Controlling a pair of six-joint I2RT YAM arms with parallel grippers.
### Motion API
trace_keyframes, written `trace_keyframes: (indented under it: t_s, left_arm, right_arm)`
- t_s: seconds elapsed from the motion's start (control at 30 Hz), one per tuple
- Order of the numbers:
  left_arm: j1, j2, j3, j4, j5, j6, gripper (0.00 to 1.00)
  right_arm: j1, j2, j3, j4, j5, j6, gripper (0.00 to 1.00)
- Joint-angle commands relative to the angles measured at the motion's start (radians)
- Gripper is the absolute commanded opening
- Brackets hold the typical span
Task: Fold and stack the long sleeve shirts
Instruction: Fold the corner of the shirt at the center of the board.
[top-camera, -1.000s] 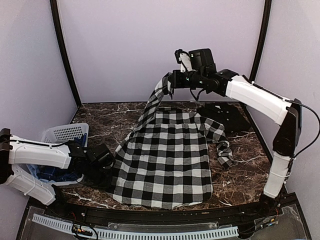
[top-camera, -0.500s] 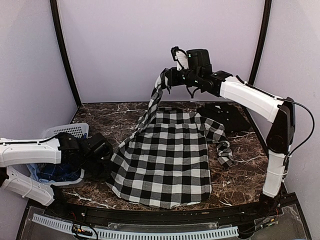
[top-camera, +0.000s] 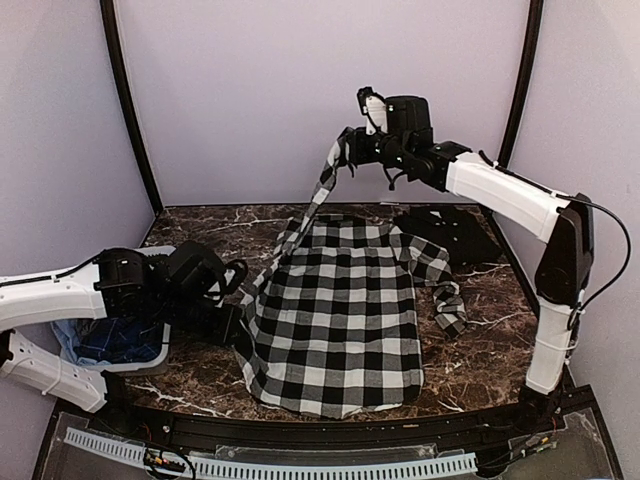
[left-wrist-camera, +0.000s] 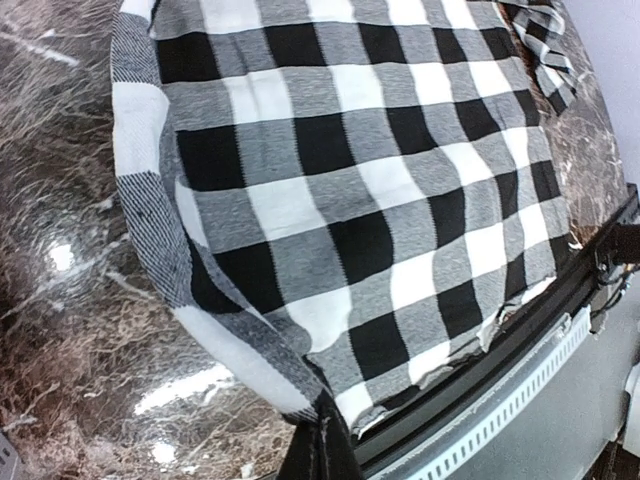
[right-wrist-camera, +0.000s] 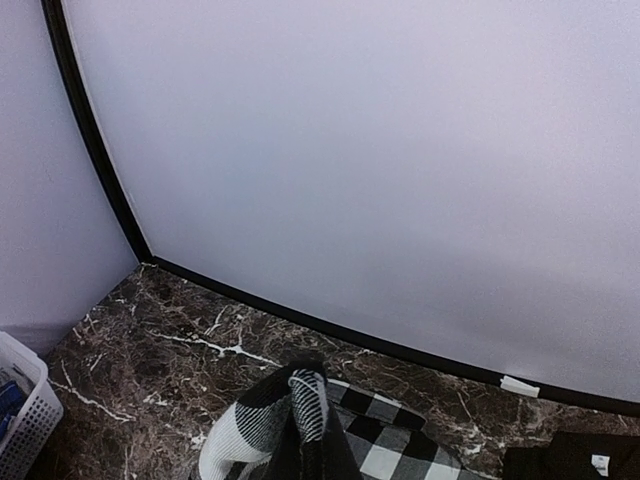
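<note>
**A:** Two grips are on the checked shirt (top-camera: 340, 310) at once. The left gripper (left-wrist-camera: 322, 438) is pinched shut on the near-left hem corner, low over the counter (top-camera: 200, 225). The right gripper (top-camera: 342, 160) is clamped on the left sleeve (top-camera: 308, 212) and holds it high above the far edge.

**B:** And the body of it?

**A:** Spread flat mid-counter, collar end away from the arms. The other sleeve (top-camera: 447, 295) lies crumpled along its right side.

**B:** So this looks like folding the left side in. How to do that cleanly?

**A:** I'd carry both grips toward the shirt's midline together, so the side edge (left-wrist-camera: 150, 200) travels as one straight line. The left wrist view shows that edge curling over near the hem. Lift the corner just clear of the cloth below rather than dragging across it.

**B:** The sleeve?

**A:** Lower it along the body's length, not across, so it lands inside the folded panel. Let go only once the cloth rests.

**B:** Anything in the way?

**A:** The dark garment (top-camera: 450, 232) at far right and the white basket (top-camera: 130, 265) by the left arm both sit off the shirt, so probably not.
</note>
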Motion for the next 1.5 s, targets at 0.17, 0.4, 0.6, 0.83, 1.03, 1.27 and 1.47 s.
trace_keyframes:
  t_s: [0.17, 0.4, 0.6, 0.83, 1.03, 1.27, 1.47]
  left_arm:
    - [-0.019, 0.214, 0.129, 0.097, 0.26, 0.248, 0.0]
    - [-0.019, 0.426, 0.242, 0.088, 0.358, 0.347, 0.0]
    - [-0.021, 0.55, 0.311, 0.091, 0.41, 0.381, 0.0]
    - [-0.021, 0.576, 0.327, 0.081, 0.432, 0.399, 0.0]
    - [-0.021, 0.58, 0.32, 0.063, 0.452, 0.416, 0.0]
    - [-0.026, 0.607, 0.331, 0.07, 0.491, 0.425, 0.0]
    - [-0.031, 0.642, 0.334, 0.092, 0.511, 0.422, 0.02]
  right_arm:
    - [-0.075, -0.12, -0.122, 0.045, 0.056, -0.001, 0.0]
    - [-0.134, -0.155, -0.209, 0.014, 0.036, 0.017, 0.0]
    - [-0.144, -0.168, -0.243, -0.007, 0.041, 0.017, 0.0]
    - [-0.145, -0.192, -0.264, -0.019, 0.088, -0.007, 0.0]
    - [-0.152, -0.228, -0.323, -0.019, 0.131, -0.017, 0.0]
    - [-0.16, -0.266, -0.383, -0.017, 0.146, -0.009, 0.0]
    - [-0.16, -0.29, -0.449, -0.013, 0.104, 0.018, 0.0]
